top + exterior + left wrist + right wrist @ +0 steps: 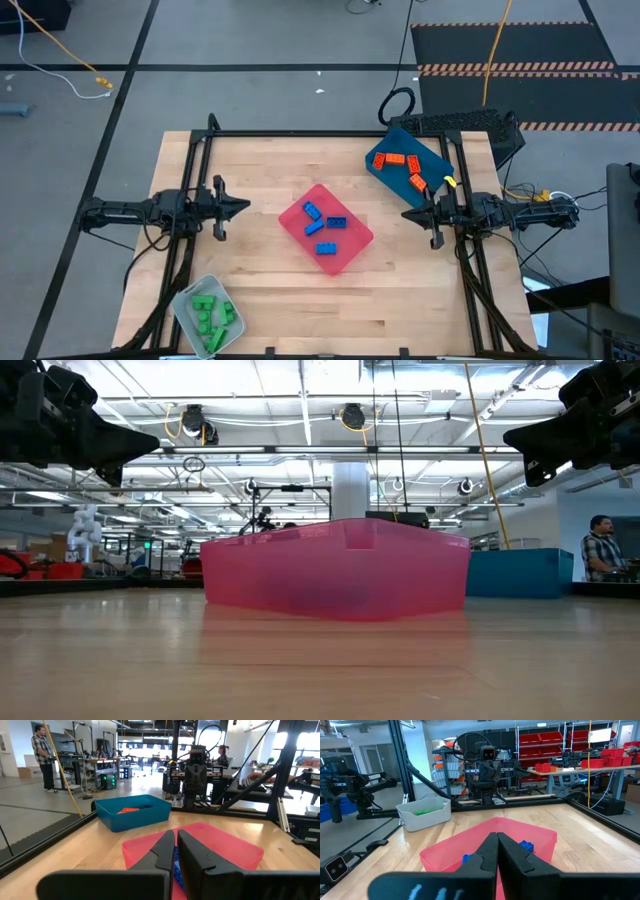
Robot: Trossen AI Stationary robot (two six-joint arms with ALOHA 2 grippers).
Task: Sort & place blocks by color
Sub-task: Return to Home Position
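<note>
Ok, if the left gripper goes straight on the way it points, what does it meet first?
The right gripper, probably; the left gripper points at it, and hangs high, so it should pass above the red tray.

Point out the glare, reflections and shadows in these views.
Low view: bright ceiling lights backlight both arms, so the left gripper and right gripper read as dark shapes; the pink-red tray mirrors faintly on the table. Left wrist view: windows glare white beyond the table. High view: even light, only soft shadows.
</note>
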